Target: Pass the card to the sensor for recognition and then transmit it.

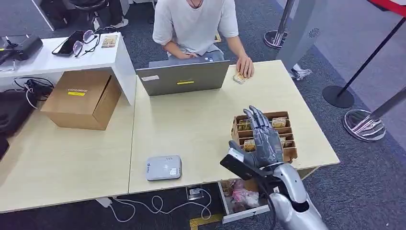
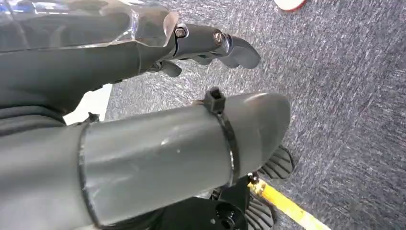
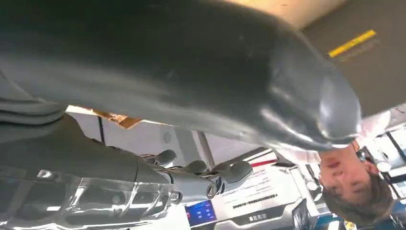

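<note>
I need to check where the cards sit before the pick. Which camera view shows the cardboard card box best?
The head view: the cardboard card box sits on the table with its divided rows of cards visible, though the right hand hovers over part of it. The right wrist view gives a brown sliver that may be it; the left wrist view faces the carpet.

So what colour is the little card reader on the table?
Light grey card reader, best seen in the head view.

Grey laptop (image 1: 184, 76), cardboard box (image 1: 82, 98), seated person (image 1: 194, 24).
</note>
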{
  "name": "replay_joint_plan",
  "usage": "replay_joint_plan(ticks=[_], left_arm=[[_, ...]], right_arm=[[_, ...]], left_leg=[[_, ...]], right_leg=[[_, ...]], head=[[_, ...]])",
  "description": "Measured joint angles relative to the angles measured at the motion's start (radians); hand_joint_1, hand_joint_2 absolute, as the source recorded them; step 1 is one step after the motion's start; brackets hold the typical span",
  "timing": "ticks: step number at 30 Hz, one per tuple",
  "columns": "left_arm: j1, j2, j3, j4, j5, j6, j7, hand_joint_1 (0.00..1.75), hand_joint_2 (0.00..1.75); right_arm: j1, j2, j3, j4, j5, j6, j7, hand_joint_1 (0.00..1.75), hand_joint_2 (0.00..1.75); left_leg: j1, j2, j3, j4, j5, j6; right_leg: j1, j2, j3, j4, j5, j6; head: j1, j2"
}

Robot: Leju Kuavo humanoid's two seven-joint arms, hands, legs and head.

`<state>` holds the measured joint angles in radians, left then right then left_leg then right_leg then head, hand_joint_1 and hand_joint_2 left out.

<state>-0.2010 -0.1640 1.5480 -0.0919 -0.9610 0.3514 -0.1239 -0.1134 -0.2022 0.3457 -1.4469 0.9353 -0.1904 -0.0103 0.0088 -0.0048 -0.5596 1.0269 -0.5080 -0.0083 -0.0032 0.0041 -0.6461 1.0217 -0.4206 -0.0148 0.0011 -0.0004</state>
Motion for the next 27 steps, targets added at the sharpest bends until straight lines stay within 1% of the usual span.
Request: replay_joint_plan(ticks=[5,9,13,17,21,22,27], left_arm=[[0.01,0.001,0.0,0.0,0.004,-0.017,-0.016,0.0,0.0],[0.017,0.003,0.0,0.0,0.005,-0.027,-0.028,0.0,0.0],[0.027,0.005,0.0,0.0,0.013,-0.032,-0.044,0.0,0.0],[0.033,0.007,0.0,0.0,0.029,-0.035,-0.047,0.0,0.0],[0.04,0.009,0.0,0.0,0.052,-0.035,-0.052,0.0,0.0],[0.041,0.009,0.0,0.0,0.058,-0.035,-0.054,0.0,0.0],[0.044,0.01,0.0,0.0,0.077,-0.035,-0.055,0.0,0.0]], right_arm=[[0.013,-0.019,-0.008,-0.004,0.051,0.028,0.009,0.0,0.0],[0.017,-0.038,-0.006,-0.011,0.075,0.073,0.005,0.0,0.0],[0.01,-0.071,0.003,-0.011,0.082,0.13,0.002,0.0,0.0],[-0.021,-0.111,0.026,-0.011,0.078,0.197,0.0,0.0,0.0],[-0.078,-0.145,0.058,-0.006,0.083,0.253,0.003,0.0,0.0],[-0.098,-0.154,0.07,-0.002,0.085,0.265,0.002,0.0,1.75],[-0.204,-0.198,0.134,0.04,0.064,0.295,-0.01,0.0,1.75]], left_leg=[[0.0,0.0,0.0,0.0,0.0,0.0],[0.0,0.0,0.0,0.0,0.0,0.0],[0.0,0.0,-0.001,0.0,0.0,0.0],[0.0,0.0,-0.001,0.0,0.0,0.0],[0.0,0.0,-0.001,0.0,0.0,0.0],[0.0,0.0,-0.001,0.0,0.0,0.0],[0.0,0.0,-0.001,0.0,0.0,0.0]], right_leg=[[0.0,0.0,0.0,0.0,0.0,0.0],[0.0,0.0,0.0,0.0,0.0,0.0],[0.0,0.0,0.0,0.0,0.0,0.0],[-0.001,0.0,0.0,0.0,0.0,0.0],[-0.001,0.0,0.0,0.0,0.0,0.0],[-0.001,0.0,0.0,0.0,0.0,0.0],[-0.001,0.0,0.0,0.0,0.0,0.0]], head=[[0.0,0.0],[0.0,0.0],[0.0,0.0],[0.0,0.0],[0.0,0.0],[0.0,0.0],[0.0,0.0]])
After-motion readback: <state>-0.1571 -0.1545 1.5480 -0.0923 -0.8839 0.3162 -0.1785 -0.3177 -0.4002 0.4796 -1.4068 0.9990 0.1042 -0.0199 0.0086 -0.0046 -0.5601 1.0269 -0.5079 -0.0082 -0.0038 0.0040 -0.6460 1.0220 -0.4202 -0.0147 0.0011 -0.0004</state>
